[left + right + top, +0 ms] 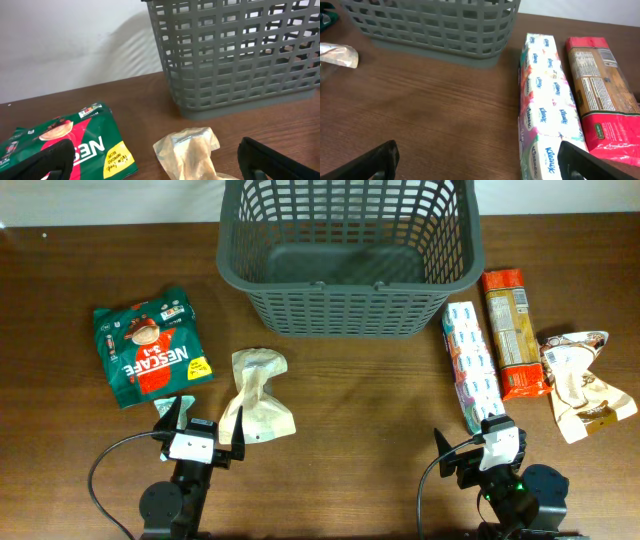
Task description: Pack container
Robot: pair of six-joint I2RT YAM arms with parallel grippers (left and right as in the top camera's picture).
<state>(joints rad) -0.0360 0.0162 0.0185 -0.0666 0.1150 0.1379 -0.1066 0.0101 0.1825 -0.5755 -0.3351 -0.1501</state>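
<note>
The dark grey lattice basket (pixel 345 255) stands at the back centre and holds nothing I can see; it also shows in the left wrist view (pixel 240 55) and the right wrist view (pixel 435 25). A green Nescafe packet (pixel 150 345) and a crumpled beige packet (pixel 257 393) lie at the left. A Kleenex tissue pack (pixel 472 365), a red biscuit packet (pixel 515 330) and a brown-white packet (pixel 583 383) lie at the right. My left gripper (pixel 203 423) is open and empty just before the beige packet (pixel 192 152). My right gripper (pixel 477 445) is open and empty by the near end of the Kleenex pack (pixel 545 105).
The wooden table (pixel 360 410) runs to a white wall behind the basket. Black cables loop from both arm bases at the front edge.
</note>
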